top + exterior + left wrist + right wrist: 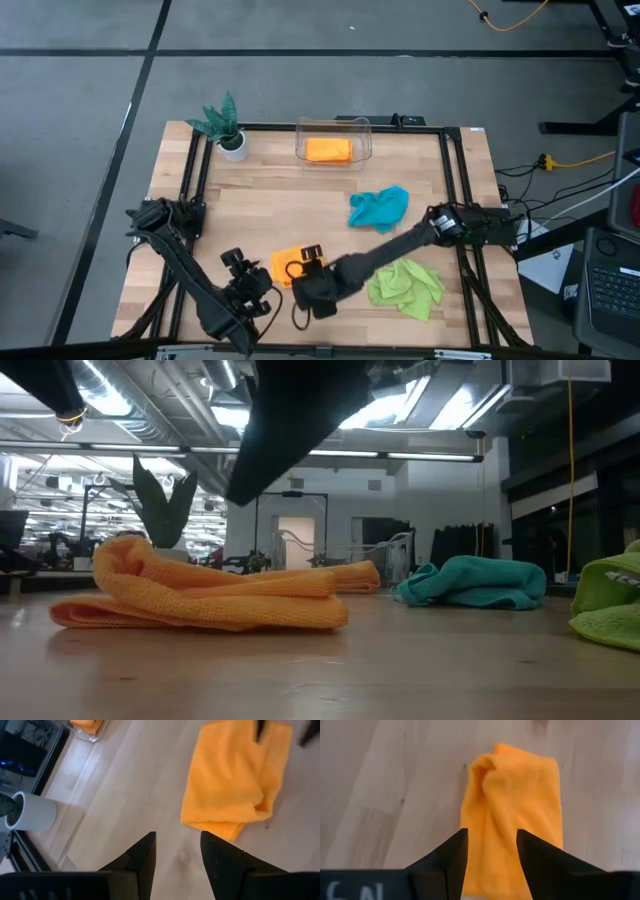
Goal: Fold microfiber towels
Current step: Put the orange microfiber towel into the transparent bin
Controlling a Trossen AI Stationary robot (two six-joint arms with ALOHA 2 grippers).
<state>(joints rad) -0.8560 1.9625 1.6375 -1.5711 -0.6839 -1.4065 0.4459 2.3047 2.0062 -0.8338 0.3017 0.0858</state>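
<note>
You have one folded orange microfiber towel (328,150) binned, a second orange one (285,267) half-folded between both empty, parted grippers (238,268) (305,268); crumpled teal (379,208) and lime (406,285) cloths remain.

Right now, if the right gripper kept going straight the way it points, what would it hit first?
Most likely the orange towel. The right gripper has open fingers, and that towel fills the gap between them and the view ahead. How much space remains above the cloth is unclear.
</note>
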